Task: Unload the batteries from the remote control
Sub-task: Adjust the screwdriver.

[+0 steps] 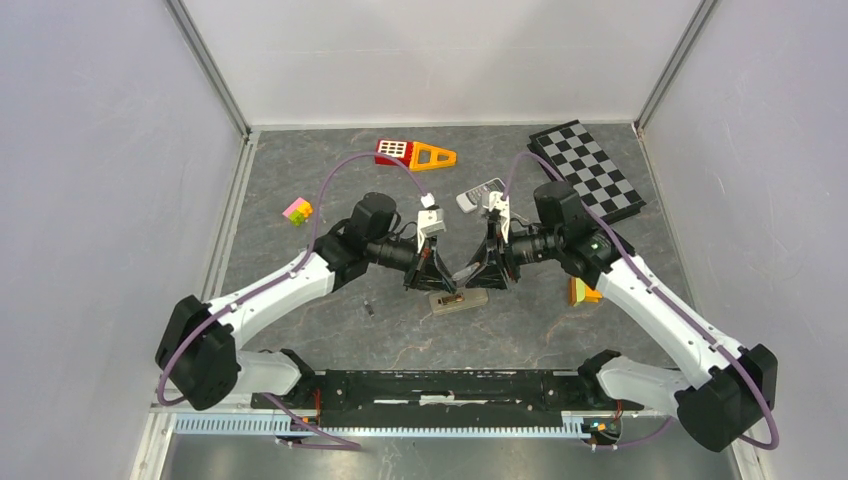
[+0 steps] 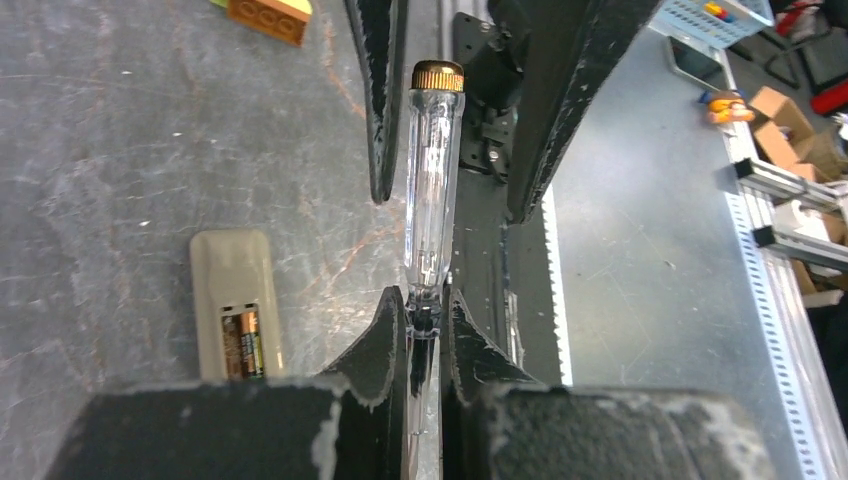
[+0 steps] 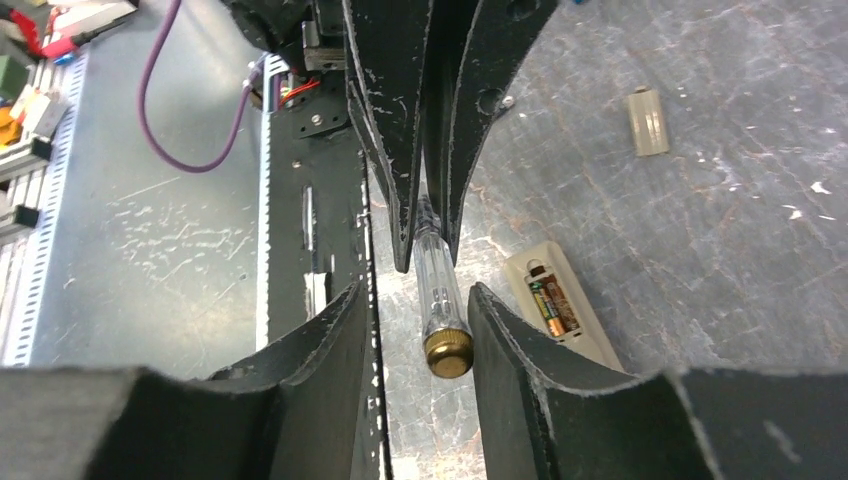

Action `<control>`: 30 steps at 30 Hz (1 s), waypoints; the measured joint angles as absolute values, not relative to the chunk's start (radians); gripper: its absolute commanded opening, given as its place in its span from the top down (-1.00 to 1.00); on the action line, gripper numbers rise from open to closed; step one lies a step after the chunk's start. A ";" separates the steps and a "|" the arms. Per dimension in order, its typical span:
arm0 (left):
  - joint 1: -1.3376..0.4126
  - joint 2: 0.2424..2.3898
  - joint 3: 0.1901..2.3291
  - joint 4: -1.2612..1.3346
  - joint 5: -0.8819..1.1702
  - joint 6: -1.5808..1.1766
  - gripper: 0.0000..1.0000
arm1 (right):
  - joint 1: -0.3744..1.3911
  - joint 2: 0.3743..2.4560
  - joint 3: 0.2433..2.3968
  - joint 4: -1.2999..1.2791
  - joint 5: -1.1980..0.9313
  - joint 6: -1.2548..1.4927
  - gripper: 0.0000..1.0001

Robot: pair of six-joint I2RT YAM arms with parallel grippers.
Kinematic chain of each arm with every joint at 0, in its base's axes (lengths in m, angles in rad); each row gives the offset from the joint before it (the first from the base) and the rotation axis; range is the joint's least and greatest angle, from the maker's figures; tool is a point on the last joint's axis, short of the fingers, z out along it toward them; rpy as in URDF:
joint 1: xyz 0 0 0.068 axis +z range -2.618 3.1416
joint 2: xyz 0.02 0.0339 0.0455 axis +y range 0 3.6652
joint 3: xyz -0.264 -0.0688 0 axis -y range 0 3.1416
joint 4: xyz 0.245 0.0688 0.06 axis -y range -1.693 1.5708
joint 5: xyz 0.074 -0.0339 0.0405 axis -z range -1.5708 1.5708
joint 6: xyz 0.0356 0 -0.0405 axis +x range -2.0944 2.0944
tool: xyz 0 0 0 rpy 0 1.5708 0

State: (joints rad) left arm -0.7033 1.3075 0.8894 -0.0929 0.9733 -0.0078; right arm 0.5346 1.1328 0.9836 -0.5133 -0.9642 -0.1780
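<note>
Nearest the near edge of the desk (image 1: 330, 345), the remote (image 1: 458, 301) lies back-up around the middle with its compartment uncovered. Two batteries (image 2: 244, 344), copper and black, sit in it side by side. Left of the remote and apart from it, a slim dark cylinder (image 1: 369, 308) lies on the desk. It looks like another battery, though it is too small to be sure.

Just above the remote the two arms meet nose to nose. The left gripper (image 2: 424, 318) is clenched on the thin neck of a clear-handled screwdriver (image 2: 432, 180), which hangs off the desk. The right gripper (image 3: 419, 288) is released: its fingers (image 3: 335, 350) stand either side of the screwdriver's brass-capped end, with a plain gap on one side.

An orange block (image 1: 582, 292) sits tucked against the right arm. A small beige cover (image 3: 648, 122) lies flat on the desk, well apart from the remote.

Farther out, a second, lighter remote (image 1: 480, 193) lies past the grippers, and a pink, yellow and green block stack (image 1: 297, 210) sits toward the left edge. A red toy piece (image 1: 394, 150) and an orange toy piece (image 1: 433, 157) lie side by side near the far edge. A checkerboard (image 1: 590, 172) fills the far right corner.
</note>
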 measured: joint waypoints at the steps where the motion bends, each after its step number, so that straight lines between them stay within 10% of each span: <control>1: -0.702 1.304 0.889 -0.103 0.958 0.001 0.96 | 0.535 1.124 0.974 -0.493 -0.955 -0.153 0.06; 19: -0.710 1.209 0.821 -0.071 0.790 0.051 0.96 | 0.560 1.135 0.862 -0.186 -0.854 0.202 0.08; 30: -0.718 1.208 0.817 -0.072 0.787 0.061 0.90 | 0.612 1.180 0.861 -0.128 -0.843 0.242 1.00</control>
State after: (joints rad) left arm -0.7177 1.2076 0.8165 -0.0715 0.7872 0.0612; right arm 0.6117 1.1801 0.8612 -0.1284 -0.8429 0.2420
